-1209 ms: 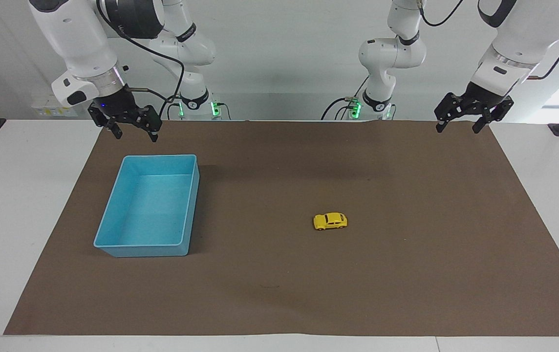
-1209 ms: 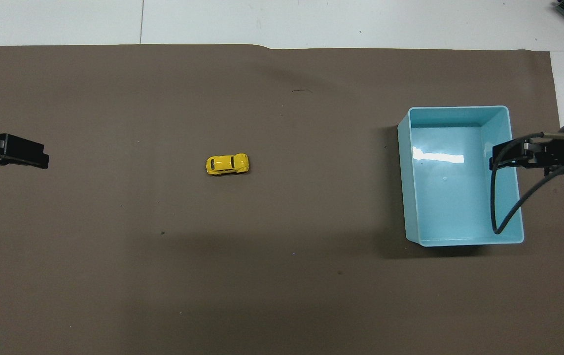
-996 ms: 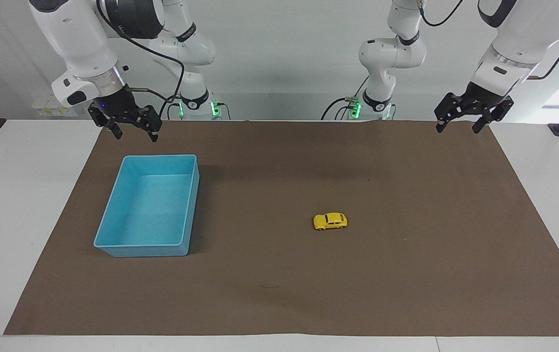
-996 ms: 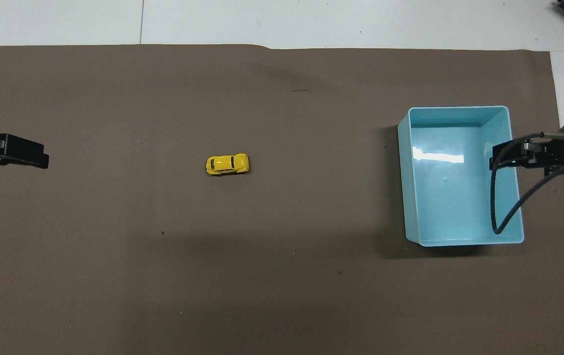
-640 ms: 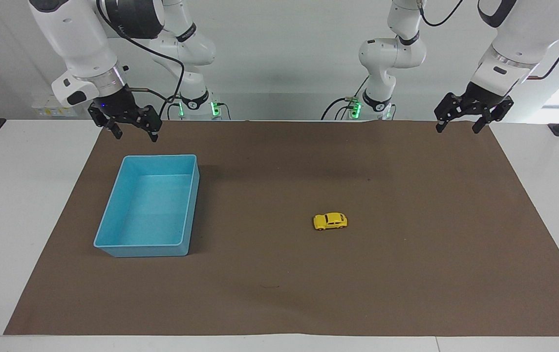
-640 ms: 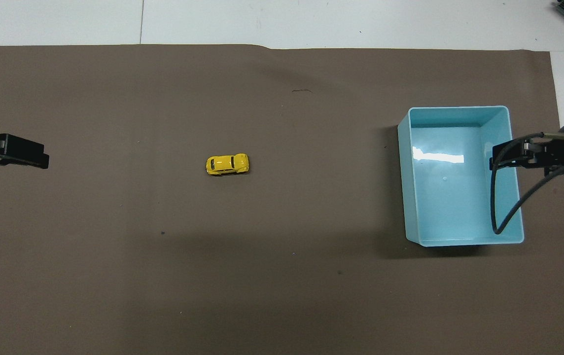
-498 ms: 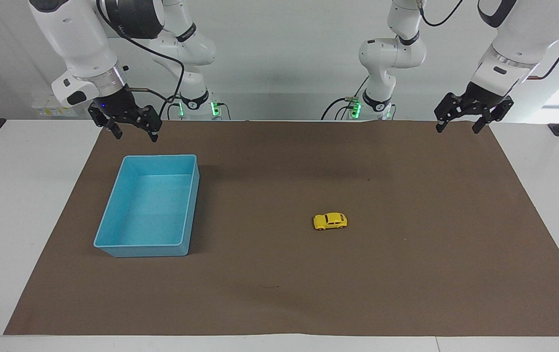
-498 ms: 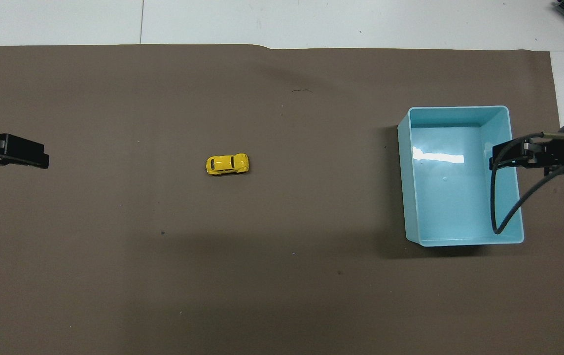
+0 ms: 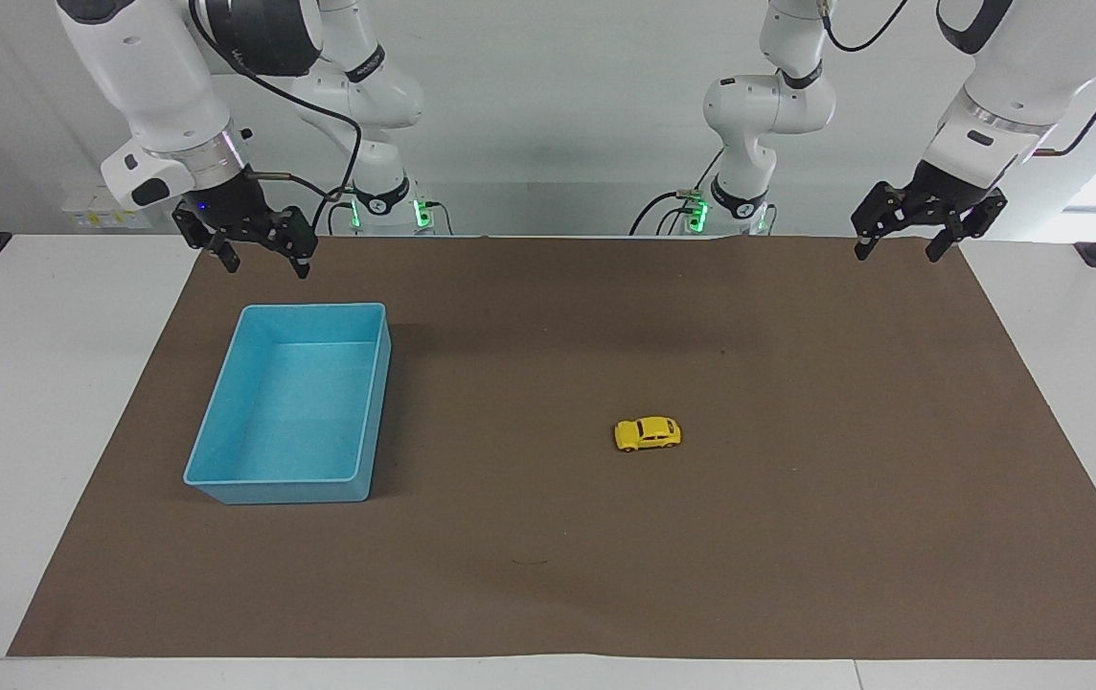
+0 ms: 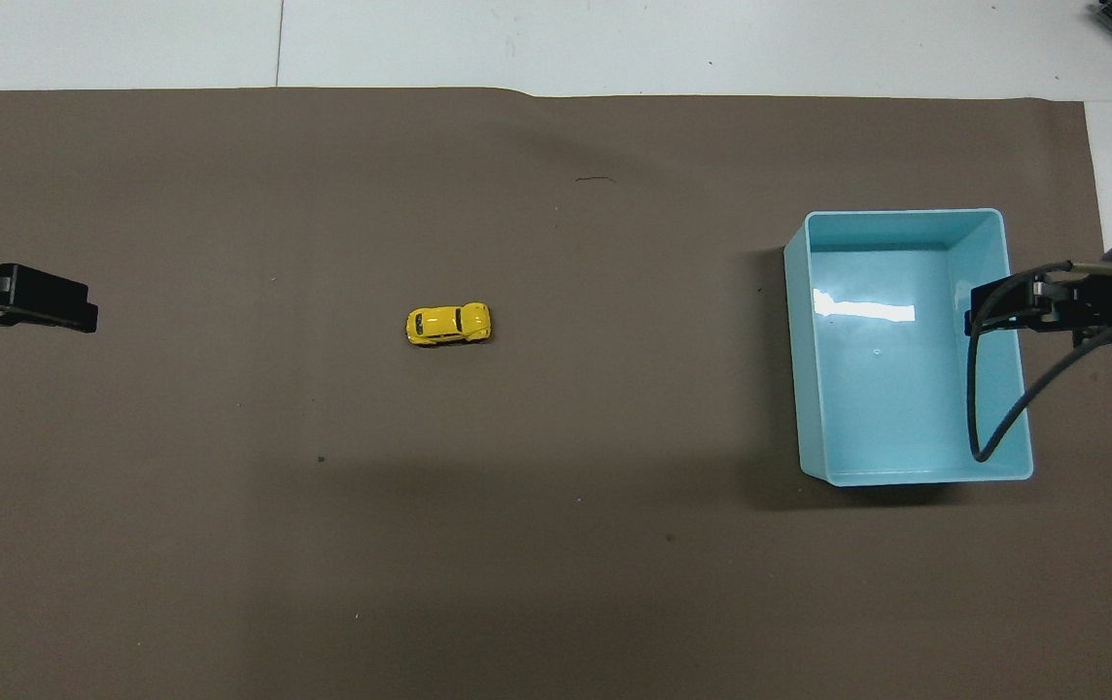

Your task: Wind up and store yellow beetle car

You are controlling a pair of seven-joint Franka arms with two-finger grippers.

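The yellow beetle car sits on its wheels on the brown mat, near the middle of the table, well apart from the blue tray toward the right arm's end; the left gripper hangs with jaws wide and empty over the mat's edge by the robots; the right gripper hangs likewise, wide and empty, just off the tray's rim nearest the robots.

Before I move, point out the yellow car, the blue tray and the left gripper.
yellow beetle car (image 9: 648, 433), facing view, on its roof.
blue tray (image 9: 270, 478), facing view, on the rim farthest from the robots.
left gripper (image 9: 901, 252), facing view, midway between its open fingertips.
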